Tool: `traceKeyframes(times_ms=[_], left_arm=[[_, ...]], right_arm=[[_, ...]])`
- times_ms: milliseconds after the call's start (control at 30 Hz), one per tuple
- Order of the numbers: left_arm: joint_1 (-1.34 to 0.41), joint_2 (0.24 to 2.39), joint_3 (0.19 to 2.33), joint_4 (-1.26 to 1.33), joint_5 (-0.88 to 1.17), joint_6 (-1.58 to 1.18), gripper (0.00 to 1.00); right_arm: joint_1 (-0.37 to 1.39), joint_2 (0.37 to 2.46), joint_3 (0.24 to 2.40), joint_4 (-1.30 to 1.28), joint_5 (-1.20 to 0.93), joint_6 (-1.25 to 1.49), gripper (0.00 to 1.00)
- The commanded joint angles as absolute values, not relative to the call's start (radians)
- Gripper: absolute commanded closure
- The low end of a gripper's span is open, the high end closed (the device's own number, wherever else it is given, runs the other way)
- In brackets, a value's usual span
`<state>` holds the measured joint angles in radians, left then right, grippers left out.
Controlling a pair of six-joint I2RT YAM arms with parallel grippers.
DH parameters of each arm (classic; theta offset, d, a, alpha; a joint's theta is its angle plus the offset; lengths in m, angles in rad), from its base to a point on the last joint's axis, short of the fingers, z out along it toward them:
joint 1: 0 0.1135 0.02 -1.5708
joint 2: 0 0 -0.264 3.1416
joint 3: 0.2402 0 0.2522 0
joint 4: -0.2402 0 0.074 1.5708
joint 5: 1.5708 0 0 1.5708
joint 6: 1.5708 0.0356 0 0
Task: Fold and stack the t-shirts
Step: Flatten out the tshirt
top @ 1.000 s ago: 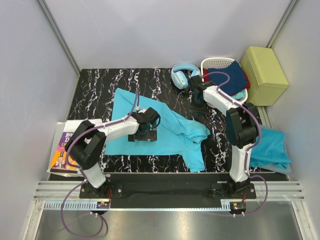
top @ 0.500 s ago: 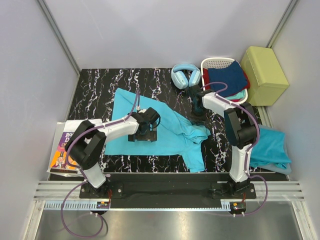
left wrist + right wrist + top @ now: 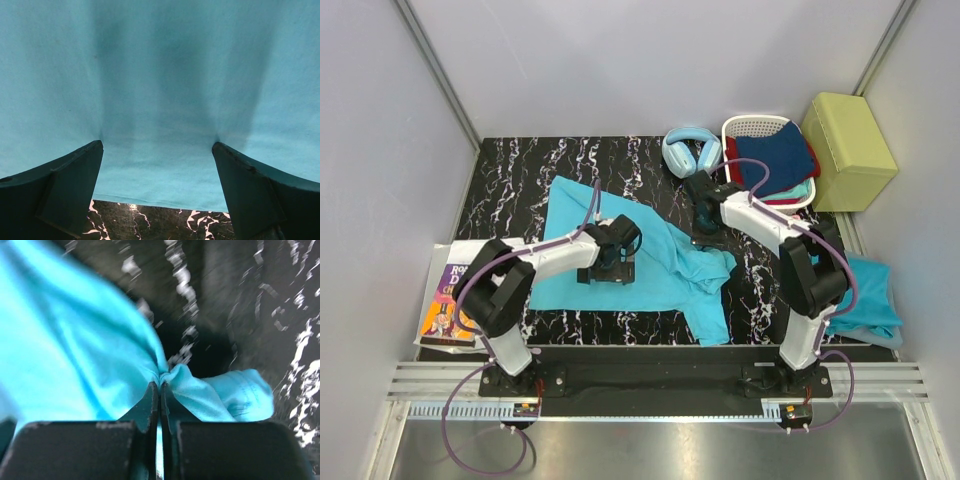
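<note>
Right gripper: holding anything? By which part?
Yes: the right gripper is shut on the t-shirt, pinching a bunched fold of cloth at its edge. The left gripper is open, holding nothing.

The spread-out turquoise-blue short-sleeved t-shirt (image 3: 665,270) is thin, matt cloth, smooth in the middle and creased at its bunched sleeve. The black tabletop with white marble veins (image 3: 510,180) looks smooth with a faint sheen, and the fingers (image 3: 60,190) of the left gripper (image 3: 157,145) are dark matt plastic, scuffed at the edges. The pale blue headphones (image 3: 680,152) and white perforated basket (image 3: 752,120) look like smooth plastic, the colourful magazine (image 3: 445,300) glossy paper.
</note>
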<state>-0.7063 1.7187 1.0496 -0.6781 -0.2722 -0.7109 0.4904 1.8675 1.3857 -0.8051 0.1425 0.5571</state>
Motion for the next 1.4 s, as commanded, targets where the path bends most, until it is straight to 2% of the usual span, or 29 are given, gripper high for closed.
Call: traceKeyframes(times_ms=[0, 567, 900, 933, 1000, 1033, 1133, 1267, 1367], left_arm=[[-0.712, 1.736, 1.095, -0.66, -0.249, -0.707, 0.01], [-0.712, 1.781, 1.138, -0.672, -0.23, -0.715, 0.01], [-0.712, 1.79, 1.141, -0.673, -0.224, -0.715, 0.01], [-0.712, 1.79, 1.14, -0.672, -0.224, -0.715, 0.01], [-0.712, 1.784, 1.138, -0.673, -0.224, -0.718, 0.01], [-0.712, 1.783, 1.135, -0.673, -0.224, -0.718, 0.01], [-0.713, 1.772, 1.131, -0.673, -0.224, -0.718, 0.01], [-0.713, 1.743, 1.111, -0.673, -0.235, -0.722, 0.01], [-0.713, 1.726, 1.091, -0.672, -0.238, -0.726, 0.01]], right_arm=[[0.564, 1.763, 1.413, -0.86, 0.189, 0.563, 1.0], [0.724, 1.661, 1.198, -0.928, 0.057, 0.634, 1.0], [0.775, 1.677, 1.178, -0.977, -0.006, 0.632, 1.0], [0.775, 1.668, 1.183, -0.98, 0.033, 0.64, 0.89], [0.775, 1.646, 1.235, -0.997, 0.155, 0.65, 0.77], [0.775, 1.643, 1.288, -1.012, 0.197, 0.652, 0.66], [0.766, 1.684, 1.394, -1.049, 0.284, 0.629, 0.52], [0.738, 1.716, 1.442, -1.057, 0.318, 0.612, 0.45], [0.689, 1.726, 1.41, -1.032, 0.302, 0.604, 0.45]])
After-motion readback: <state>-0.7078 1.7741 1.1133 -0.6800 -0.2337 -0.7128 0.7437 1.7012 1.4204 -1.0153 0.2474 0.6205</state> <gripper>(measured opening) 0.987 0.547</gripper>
